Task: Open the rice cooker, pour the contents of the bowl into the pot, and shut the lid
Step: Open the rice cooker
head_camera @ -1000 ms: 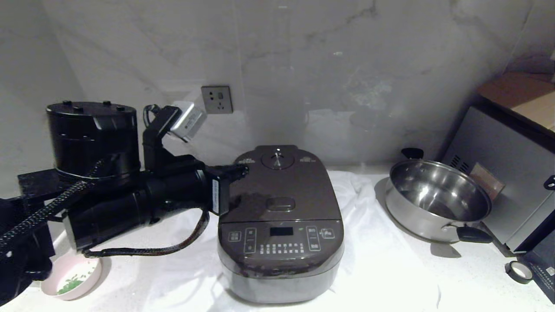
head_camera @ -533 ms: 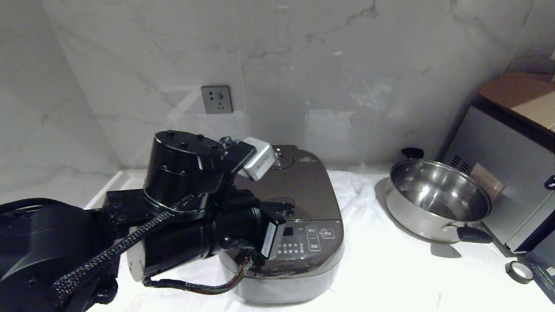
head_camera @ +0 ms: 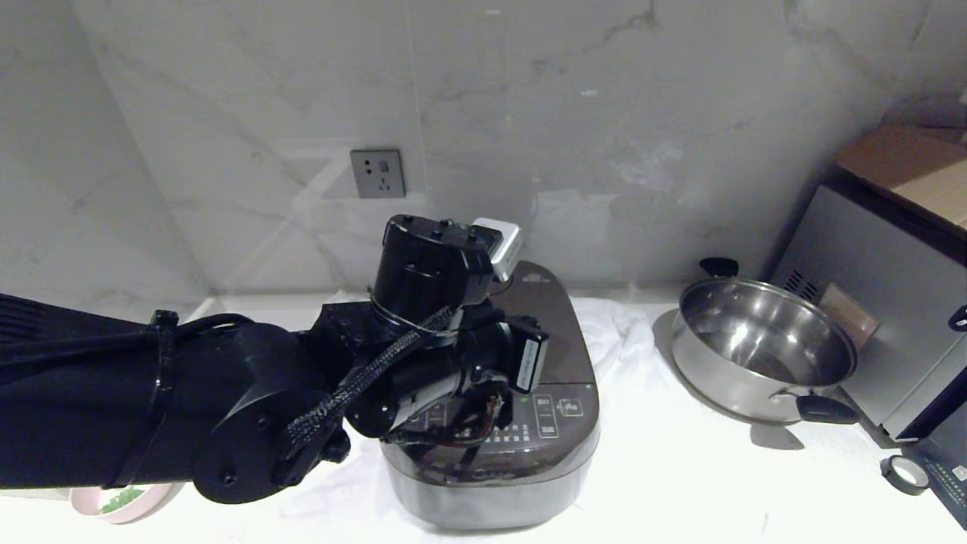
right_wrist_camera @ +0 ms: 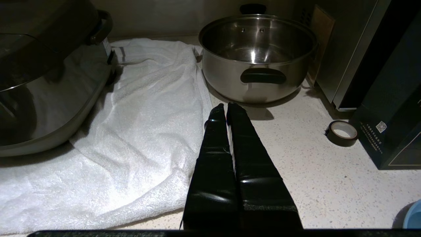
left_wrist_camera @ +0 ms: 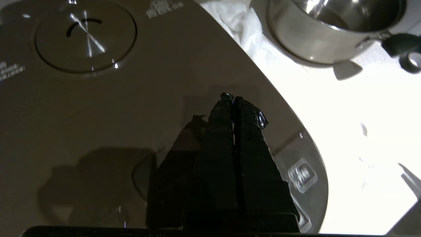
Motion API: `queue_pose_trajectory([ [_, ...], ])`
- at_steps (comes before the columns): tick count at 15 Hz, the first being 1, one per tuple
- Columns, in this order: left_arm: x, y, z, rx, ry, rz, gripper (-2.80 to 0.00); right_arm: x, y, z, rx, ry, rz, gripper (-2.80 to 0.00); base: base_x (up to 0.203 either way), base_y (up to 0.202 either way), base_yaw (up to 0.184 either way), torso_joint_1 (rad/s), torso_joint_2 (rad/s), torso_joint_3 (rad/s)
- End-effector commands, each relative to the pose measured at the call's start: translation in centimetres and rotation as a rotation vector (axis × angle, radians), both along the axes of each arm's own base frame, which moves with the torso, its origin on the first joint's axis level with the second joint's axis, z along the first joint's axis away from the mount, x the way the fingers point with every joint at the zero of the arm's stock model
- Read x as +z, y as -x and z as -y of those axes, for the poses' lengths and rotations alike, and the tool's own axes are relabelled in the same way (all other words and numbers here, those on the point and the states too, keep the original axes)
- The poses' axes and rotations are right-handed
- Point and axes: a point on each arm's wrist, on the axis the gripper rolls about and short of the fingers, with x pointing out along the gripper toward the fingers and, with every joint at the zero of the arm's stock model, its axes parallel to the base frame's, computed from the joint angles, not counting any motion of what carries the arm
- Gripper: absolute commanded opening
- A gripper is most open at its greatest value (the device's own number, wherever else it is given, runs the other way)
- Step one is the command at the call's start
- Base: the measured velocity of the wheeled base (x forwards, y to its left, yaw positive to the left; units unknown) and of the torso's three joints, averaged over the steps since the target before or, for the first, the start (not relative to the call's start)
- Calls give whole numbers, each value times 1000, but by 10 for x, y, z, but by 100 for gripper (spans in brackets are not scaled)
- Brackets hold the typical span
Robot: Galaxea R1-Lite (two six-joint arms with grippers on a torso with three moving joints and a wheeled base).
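1. My left gripper [left_wrist_camera: 233, 97] is over the big rounded dark brown rice cooker [head_camera: 491, 408], its jaws pressed together and gripping nothing. The hinged brown lid [left_wrist_camera: 138, 108] is right under the tips and is down.

2. In the left wrist view, the oval release button [left_wrist_camera: 144, 176] sits back behind the tips, half hidden by the fingers. The round steam vent [left_wrist_camera: 85, 36] is well ahead of them. So I reckon I've overshot the button a bit.

3. To do this step well, I'd pull the closed tips back over the oval button, come straight down and press firmly in its middle. I can't tell if the tips are touching the lid right now, so go slow.

4. Keep the arm out of the lid's swing path.

5. The small pale pink bowl [head_camera: 125, 502] with the tiny green bits [head_camera: 121, 499] is on the desk, well off to the side of the jaws, mostly hidden under my arm.

6. The right gripper [right_wrist_camera: 225, 107] is parked high over the desk, jaws closed and empty, pointing at the shiny steel pan [right_wrist_camera: 258, 56].
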Motion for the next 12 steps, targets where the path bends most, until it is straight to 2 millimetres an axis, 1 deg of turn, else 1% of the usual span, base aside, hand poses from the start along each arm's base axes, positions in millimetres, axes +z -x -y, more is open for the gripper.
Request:
queue_pose_trajectory([
  [1, -5, -12, -3, 29, -7, -10, -280, 0, 0, 0, 0, 0, 0, -280, 0, 0, 0, 0, 0, 0],
  [3, -11, -15, -12, 49, -24, -23, -280, 0, 0, 0, 0, 0, -1, -280, 0, 0, 0, 0, 0, 0],
  [6, -21, -13, -19, 59, -55, -50, -280, 0, 0, 0, 0, 0, 0, -280, 0, 0, 0, 0, 0, 0],
  [9, -17, -4, -30, 2, -39, -67, -280, 0, 0, 0, 0, 0, 0, -280, 0, 0, 0, 0, 0, 0],
  [12, -23, -6, -31, 4, -55, -80, -280, 0, 0, 0, 0, 0, 0, -280, 0, 0, 0, 0, 0, 0],
])
